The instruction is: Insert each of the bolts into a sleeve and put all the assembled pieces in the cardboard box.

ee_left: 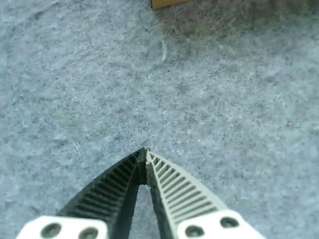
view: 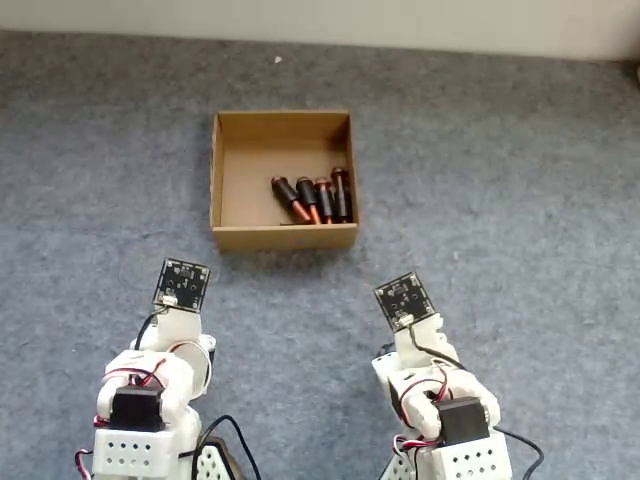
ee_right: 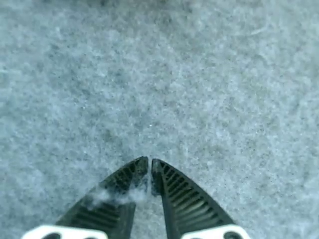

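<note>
The cardboard box (view: 283,236) sits open on the grey carpet at the middle back. Inside it, against its right wall, lie several assembled pieces (view: 314,198), each a copper bolt in a black sleeve. Both arms are folded back at the near edge, well short of the box. My left gripper (ee_left: 146,154) is shut over bare carpet with nothing in it; a corner of the box (ee_left: 167,3) shows beyond it. My right gripper (ee_right: 150,164) is also shut and holds nothing, with carpet beneath it.
Grey carpet (view: 500,200) covers the whole work surface, with free room on both sides of the box. The left arm base (view: 150,400) and the right arm base (view: 440,410) stand at the near edge. A pale wall strip (view: 400,20) runs along the back.
</note>
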Robot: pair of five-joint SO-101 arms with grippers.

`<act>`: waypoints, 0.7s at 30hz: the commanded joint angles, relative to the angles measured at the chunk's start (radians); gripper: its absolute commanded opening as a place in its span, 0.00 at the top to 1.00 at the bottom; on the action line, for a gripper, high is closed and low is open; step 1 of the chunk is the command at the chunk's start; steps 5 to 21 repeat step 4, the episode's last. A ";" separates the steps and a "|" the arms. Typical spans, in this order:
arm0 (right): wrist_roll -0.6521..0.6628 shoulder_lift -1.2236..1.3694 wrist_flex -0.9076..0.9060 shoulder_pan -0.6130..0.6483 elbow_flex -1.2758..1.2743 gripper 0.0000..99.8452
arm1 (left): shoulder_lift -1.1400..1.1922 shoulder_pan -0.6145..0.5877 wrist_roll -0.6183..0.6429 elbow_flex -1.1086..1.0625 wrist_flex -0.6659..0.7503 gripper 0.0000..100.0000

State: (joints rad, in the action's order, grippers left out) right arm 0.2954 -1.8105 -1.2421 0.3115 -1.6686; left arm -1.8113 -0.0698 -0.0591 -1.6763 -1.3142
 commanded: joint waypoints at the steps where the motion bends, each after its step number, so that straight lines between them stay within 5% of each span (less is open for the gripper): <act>1: 0.006 -0.005 -0.007 -0.012 -0.147 0.99 | -0.004 -0.012 -0.012 -0.019 -0.006 0.99; 21: 0.006 -0.005 -0.007 -0.012 -0.147 0.99 | -0.004 -0.012 -0.012 -0.019 -0.006 0.99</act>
